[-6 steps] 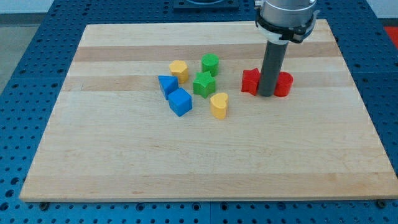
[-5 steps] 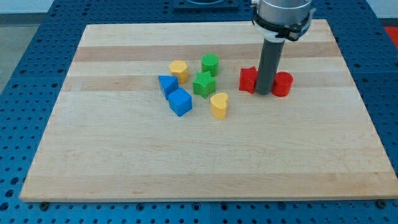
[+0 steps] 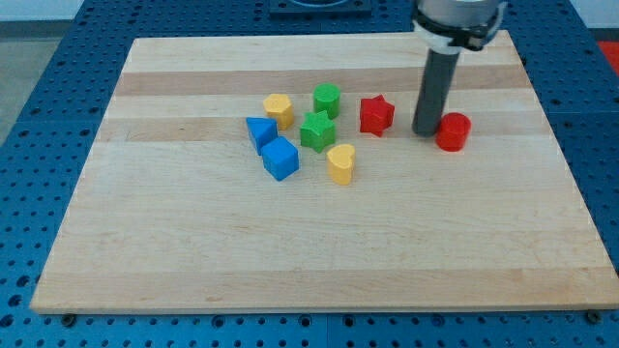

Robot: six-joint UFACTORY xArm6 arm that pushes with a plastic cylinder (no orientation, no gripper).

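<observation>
My tip (image 3: 426, 131) rests on the board right beside the red cylinder (image 3: 452, 130), at its left edge and seemingly touching it. A red star block (image 3: 376, 114) lies apart to the tip's left. Further left sits a cluster: a green star (image 3: 317, 130), a green cylinder (image 3: 327, 100), a yellow hexagonal block (image 3: 279, 108), a yellow heart (image 3: 339, 162), a blue triangular block (image 3: 259, 130) and a blue cube (image 3: 280, 158).
The wooden board (image 3: 319, 251) lies on a blue perforated table (image 3: 29, 116). The arm's grey wrist (image 3: 459, 14) hangs over the board's top right part.
The red star has slid left and slightly up, away from the rod. My tip has shifted right and a little up, and now stands against the red cylinder.
</observation>
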